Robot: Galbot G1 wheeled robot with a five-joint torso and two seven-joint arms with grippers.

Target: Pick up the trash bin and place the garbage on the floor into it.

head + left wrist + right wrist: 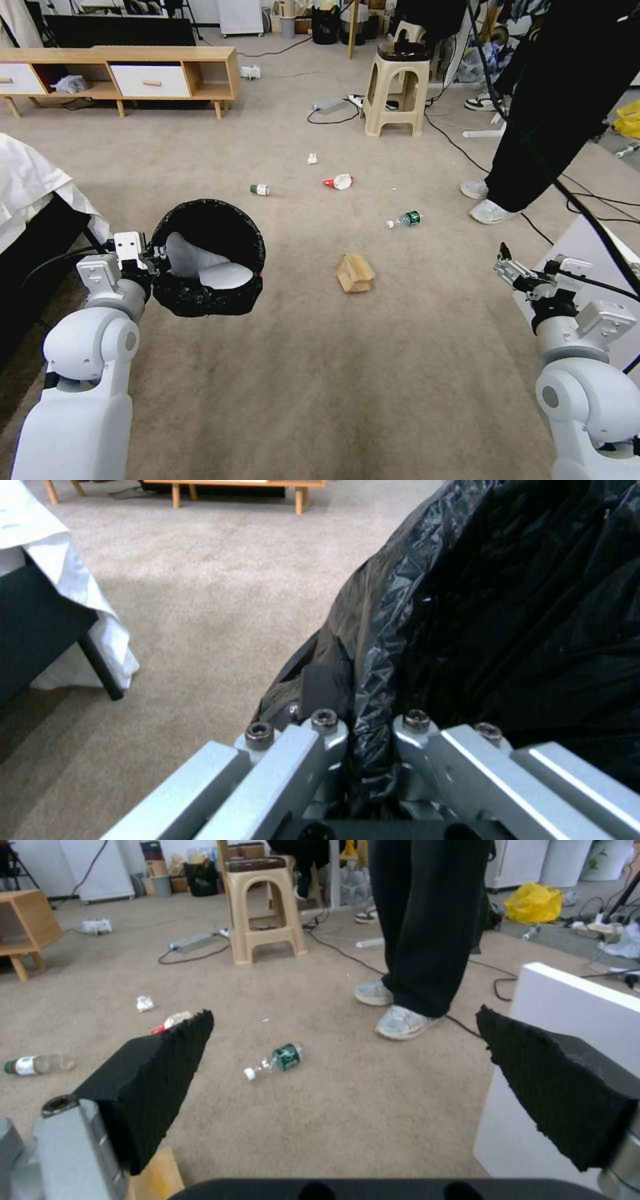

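Carpet (347, 373) stretches ahead of me with most of the job undone. I have the trash bin (207, 257) lifted in my left gripper (370, 750), jaws pinched on its bagged rim; something pale sits inside (I can't tell what). My right gripper (343, 1060) hangs spread and empty at my right. Garbage lies scattered ahead: brown paper bag (355, 273) nearest, green-labelled bottle (405, 219), red-and-white wrapper (339, 181), green-capped bottle (261, 190), white paper wad (312, 159) farthest.

light: bright, even, indoor | shadows: soft | wrist views: slightly blurred | head view: edges bowed
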